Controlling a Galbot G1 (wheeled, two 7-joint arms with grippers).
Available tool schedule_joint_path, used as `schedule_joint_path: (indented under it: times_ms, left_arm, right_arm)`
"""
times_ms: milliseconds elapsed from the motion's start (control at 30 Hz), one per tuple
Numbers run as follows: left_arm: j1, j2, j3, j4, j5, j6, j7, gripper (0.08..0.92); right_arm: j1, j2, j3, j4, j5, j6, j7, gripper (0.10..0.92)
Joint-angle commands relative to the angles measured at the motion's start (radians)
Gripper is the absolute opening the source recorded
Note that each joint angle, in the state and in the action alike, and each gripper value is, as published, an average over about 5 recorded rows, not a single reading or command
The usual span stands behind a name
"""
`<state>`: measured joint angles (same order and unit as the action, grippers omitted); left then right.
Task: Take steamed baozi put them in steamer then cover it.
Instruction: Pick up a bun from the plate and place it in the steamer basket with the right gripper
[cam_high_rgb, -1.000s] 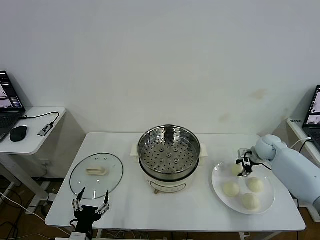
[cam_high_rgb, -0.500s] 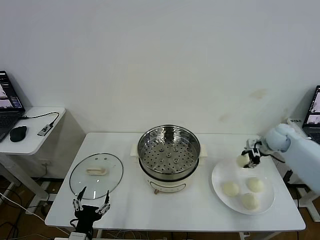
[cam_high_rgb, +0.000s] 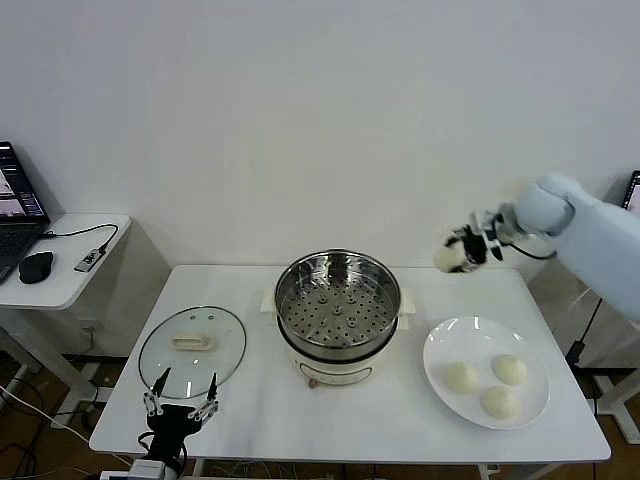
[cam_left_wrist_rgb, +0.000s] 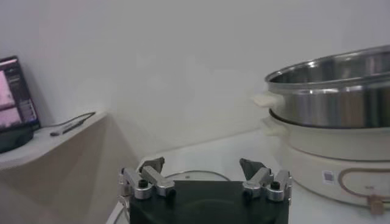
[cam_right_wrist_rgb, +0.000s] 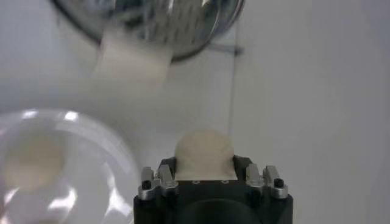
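My right gripper (cam_high_rgb: 462, 250) is shut on a cream-white baozi (cam_high_rgb: 447, 257) and holds it in the air, above the table to the right of the steamer (cam_high_rgb: 338, 310). The right wrist view shows that baozi (cam_right_wrist_rgb: 204, 153) between the jaws, with the steamer (cam_right_wrist_rgb: 152, 18) beyond it. Three baozi (cam_high_rgb: 462, 377) (cam_high_rgb: 511, 369) (cam_high_rgb: 500, 402) lie on the white plate (cam_high_rgb: 440, 345). The steamer's perforated tray holds nothing. The glass cover (cam_high_rgb: 193, 345) lies flat on the table at the left. My left gripper (cam_high_rgb: 181, 392) is open and idle at the table's front left edge.
A side table (cam_high_rgb: 70, 262) with a laptop, a mouse and a small device stands to the left. In the left wrist view the steamer (cam_left_wrist_rgb: 332, 122) is close on one side and the cover's rim (cam_left_wrist_rgb: 189, 175) lies just beyond the open fingers.
My right gripper has lifted one baozi off the plate and carried it up and left, toward the steamer. The left arm has barely moved.
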<state>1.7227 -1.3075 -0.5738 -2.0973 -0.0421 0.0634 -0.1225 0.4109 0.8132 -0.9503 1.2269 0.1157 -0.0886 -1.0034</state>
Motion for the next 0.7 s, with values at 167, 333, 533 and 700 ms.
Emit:
schedule_joint_path:
  times_ms: [167, 333, 533, 700]
  left_arm:
    - [-0.008, -0.002, -0.024, 0.02, -0.109, -0.016, -0.005, 0.823]
    - [-0.012, -0.005, -0.034, 0.022, -0.107, -0.025, -0.013, 0.823]
    - [-0.015, -0.007, -0.033, 0.023, -0.102, -0.026, -0.014, 0.823]
    - [-0.019, -0.01, -0.031, 0.026, -0.099, -0.026, -0.014, 0.823]
  right_arm:
    - [0.126, 0.318, -0.224, -0.076, 0.03, 0.224, 0.039, 0.594]
    - [0.086, 0.375, -0.267, -0.151, -0.084, 0.375, 0.047, 0.6]
    - [0.056, 0.418, -0.281, -0.201, -0.229, 0.499, 0.068, 0.602]
    - [0.034, 0.455, -0.276, -0.252, -0.347, 0.574, 0.096, 0.602]
